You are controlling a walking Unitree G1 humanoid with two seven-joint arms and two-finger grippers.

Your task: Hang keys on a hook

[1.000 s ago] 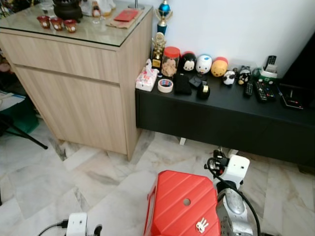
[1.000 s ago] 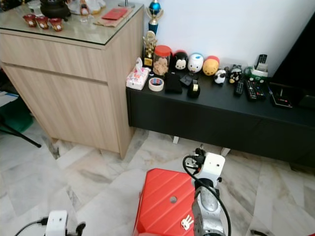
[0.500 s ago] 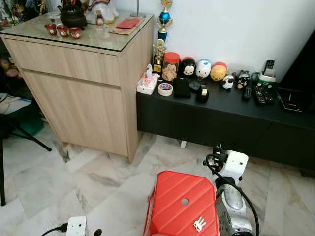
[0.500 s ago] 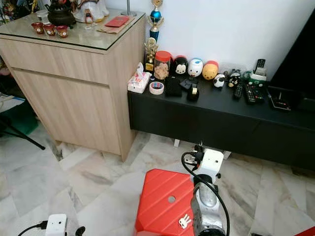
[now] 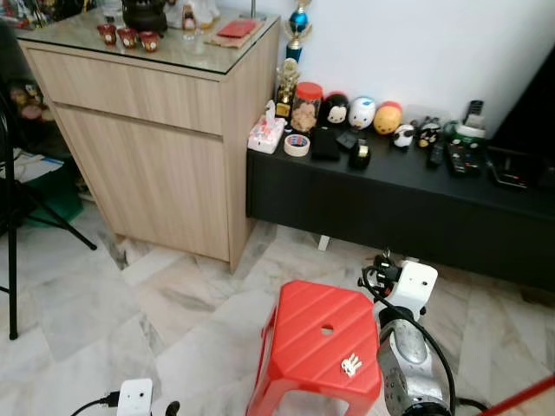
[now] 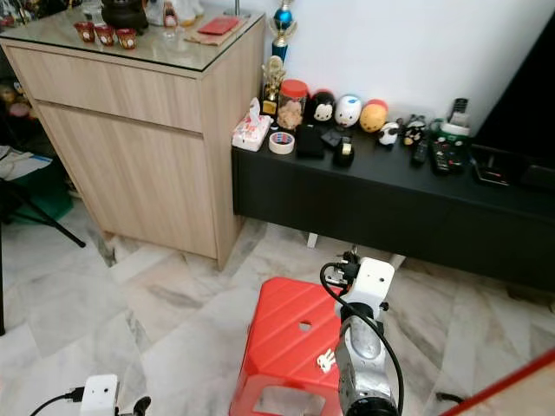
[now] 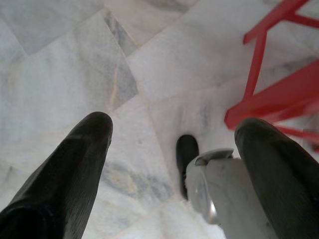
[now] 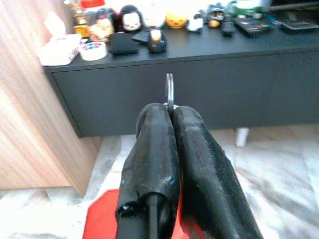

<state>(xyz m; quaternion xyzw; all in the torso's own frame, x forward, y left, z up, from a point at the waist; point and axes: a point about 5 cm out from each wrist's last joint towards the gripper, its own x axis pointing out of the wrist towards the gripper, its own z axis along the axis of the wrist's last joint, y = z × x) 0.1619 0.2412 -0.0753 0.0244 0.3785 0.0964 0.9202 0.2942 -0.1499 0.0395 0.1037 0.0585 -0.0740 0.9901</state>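
A red plastic stool (image 5: 321, 347) stands on the marble floor (image 5: 104, 303) at 6 o'clock. At 10 o'clock a wooden cabinet (image 5: 156, 139) stands against the wall, and just beside it, towards 2 o'clock, runs a low black console (image 5: 399, 199). On the console's tabletop, a tissue box (image 5: 265, 135) and a tape roll (image 5: 297, 144) lie nearest the cabinet, with remote controls (image 5: 458, 156) at its 3 o'clock end.
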